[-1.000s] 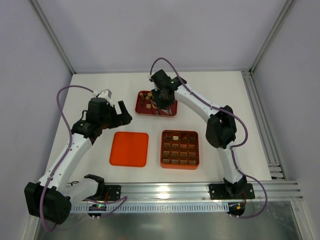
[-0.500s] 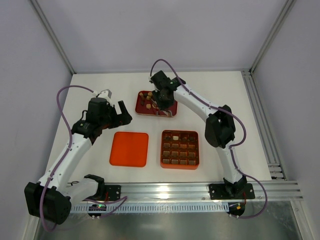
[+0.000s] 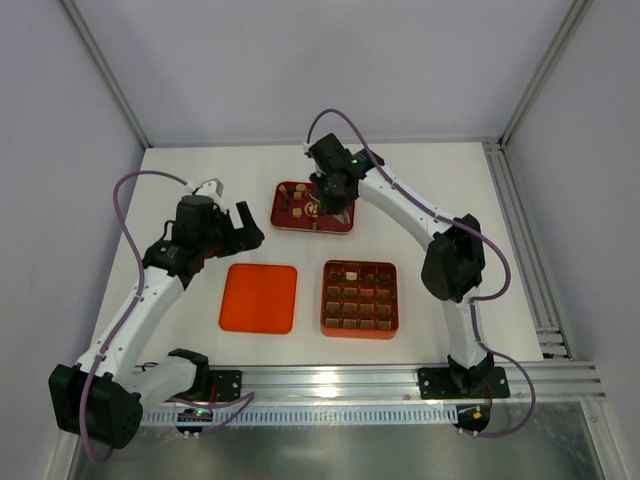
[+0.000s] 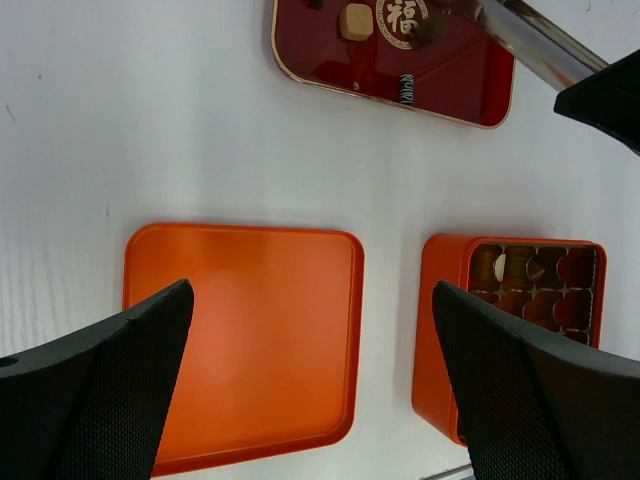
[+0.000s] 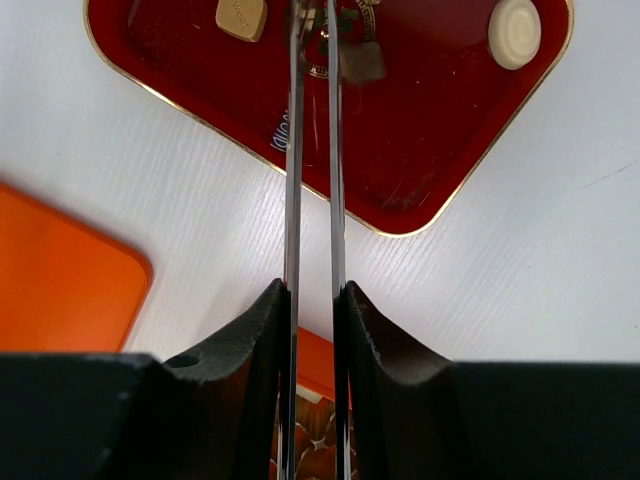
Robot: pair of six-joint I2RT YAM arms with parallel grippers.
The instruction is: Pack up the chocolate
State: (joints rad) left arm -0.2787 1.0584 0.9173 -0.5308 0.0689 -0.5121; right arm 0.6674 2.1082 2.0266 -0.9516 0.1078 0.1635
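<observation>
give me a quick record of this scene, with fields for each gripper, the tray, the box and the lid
left gripper: open, empty, away from tray and box
right gripper: shut on tweezers, tips down over the red tray
red tray: holds loose pieces: tan piece, cream piece, dark piece by the tweezer tips
orange box: uncovered, chocolate in its cells
orange lid: flat on the table, left of the box, not touching it
piece in tweezers: cannot tell
</observation>
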